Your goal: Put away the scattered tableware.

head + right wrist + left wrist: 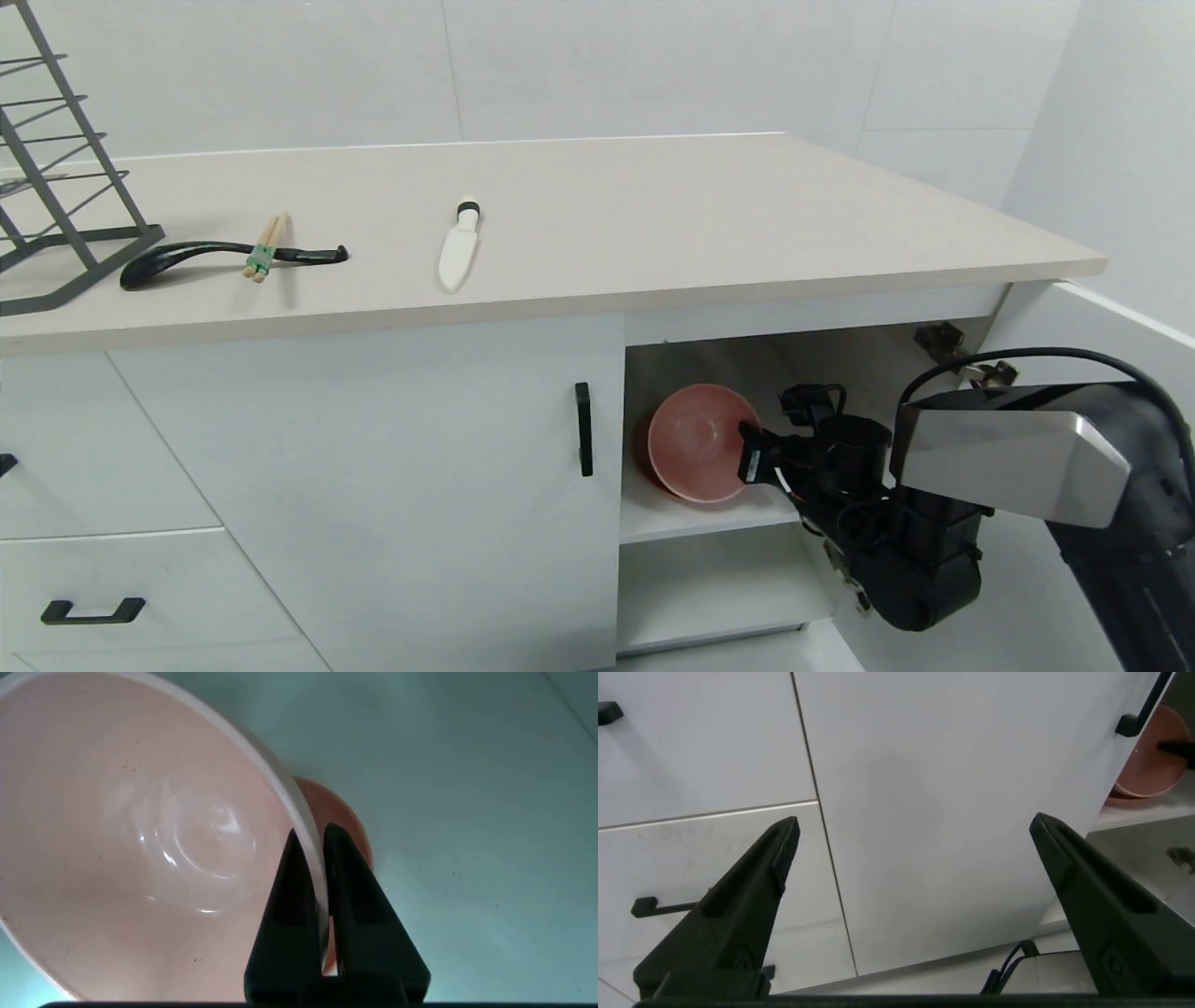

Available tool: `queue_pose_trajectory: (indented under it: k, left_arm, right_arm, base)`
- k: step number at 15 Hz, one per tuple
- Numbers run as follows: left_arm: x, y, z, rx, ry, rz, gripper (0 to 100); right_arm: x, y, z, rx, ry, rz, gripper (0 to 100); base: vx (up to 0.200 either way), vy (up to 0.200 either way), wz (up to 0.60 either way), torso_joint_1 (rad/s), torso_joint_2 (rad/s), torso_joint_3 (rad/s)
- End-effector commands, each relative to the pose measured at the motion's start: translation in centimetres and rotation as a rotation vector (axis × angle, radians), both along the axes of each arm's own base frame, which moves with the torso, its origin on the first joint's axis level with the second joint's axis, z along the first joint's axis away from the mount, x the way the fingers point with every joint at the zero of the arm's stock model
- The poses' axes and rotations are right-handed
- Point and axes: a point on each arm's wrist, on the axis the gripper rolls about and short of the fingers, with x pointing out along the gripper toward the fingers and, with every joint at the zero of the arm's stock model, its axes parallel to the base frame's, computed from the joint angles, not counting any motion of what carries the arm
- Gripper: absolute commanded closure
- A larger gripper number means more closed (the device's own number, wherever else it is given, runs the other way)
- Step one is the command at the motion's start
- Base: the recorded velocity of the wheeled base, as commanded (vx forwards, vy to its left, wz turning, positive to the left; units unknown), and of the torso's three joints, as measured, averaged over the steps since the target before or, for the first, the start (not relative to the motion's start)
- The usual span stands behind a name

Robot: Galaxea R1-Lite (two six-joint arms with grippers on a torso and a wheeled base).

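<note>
A pink bowl (698, 454) is tipped on its side on the upper shelf (667, 518) inside the open cabinet, its mouth facing outward. My right gripper (747, 457) is shut on the pink bowl's rim (299, 831), one finger inside and one outside. On the countertop (653, 215) lie a black ladle (201, 255), a pair of wooden chopsticks (266, 247) across it, and a white knife (459, 245). My left gripper (910, 859) hangs open with nothing between its fingers, in front of the white cabinet door, with the pink bowl (1156, 761) off to one side.
A grey wire rack (47, 168) stands at the counter's left end. The closed cabinet door (392, 485) with a black handle (583, 429) borders the open compartment; the opened door (1102, 322) stands to the right. Drawers with black handles (91, 611) are at lower left.
</note>
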Motion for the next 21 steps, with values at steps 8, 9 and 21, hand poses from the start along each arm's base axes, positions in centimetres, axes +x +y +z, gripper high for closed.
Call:
queue_pose_trajectory:
  k: [8,9,21]
  left_arm:
    - [0.0,0.0,0.0,0.0,0.002,0.0,0]
    - [0.0,0.0,0.0,-0.002,0.002,0.0,0]
    - [0.0,0.0,0.0,-0.002,0.002,0.0,0]
  right_arm:
    - [0.0,-0.1,-0.5,0.003,0.014,0.012,0]
    - [-0.2,-0.2,-0.5,-0.001,0.018,0.024,0]
    - [-4.2,0.6,5.5,-0.142,-0.08,0.126,0]
  base:
    - [0.0,0.0,0.0,0.0,0.0,0.0]
    - [0.0,0.0,0.0,0.0,0.0,0.0]
    - [0.0,0.0,0.0,0.0,0.0,0.0]
